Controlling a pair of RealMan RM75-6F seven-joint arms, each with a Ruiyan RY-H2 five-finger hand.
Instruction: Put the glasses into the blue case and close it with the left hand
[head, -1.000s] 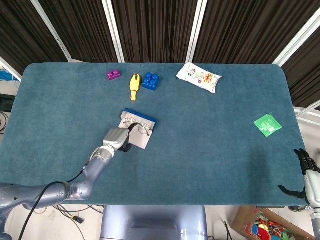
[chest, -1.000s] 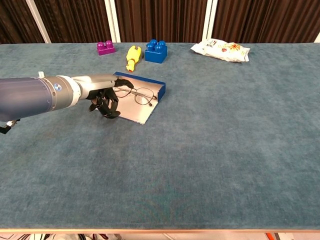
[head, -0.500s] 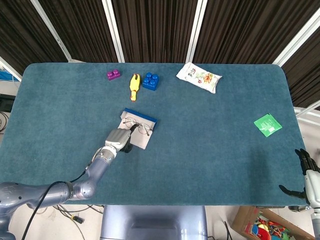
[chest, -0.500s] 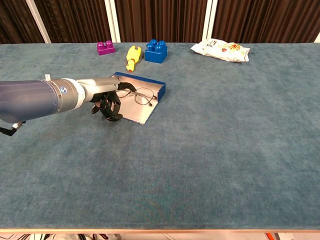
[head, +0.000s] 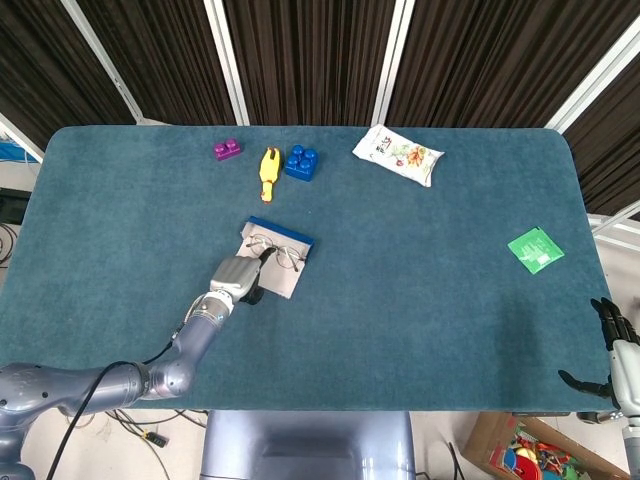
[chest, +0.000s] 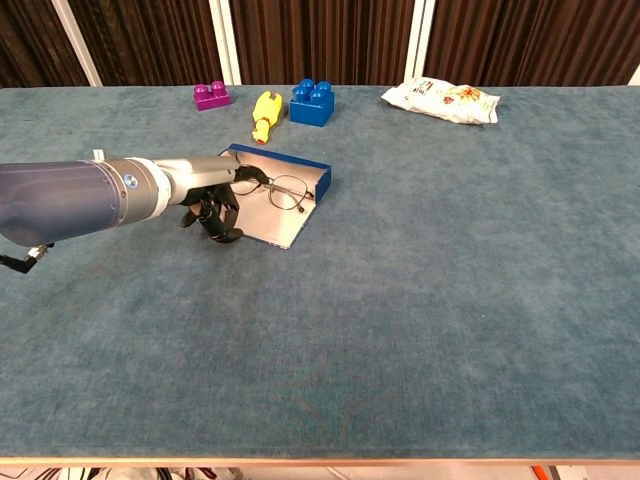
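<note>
The left hand (chest: 212, 200) is part open at the glasses (chest: 275, 188) lying in the open blue case (chest: 290, 190).

1. The head view looks steeply down from high above the near edge, taking in the whole table (head: 450, 330);
2. the chest view sits low and nearer, facing across it toward the curtain (chest: 320, 40);
3. both share the blue case (head: 280, 245) area.
</note>
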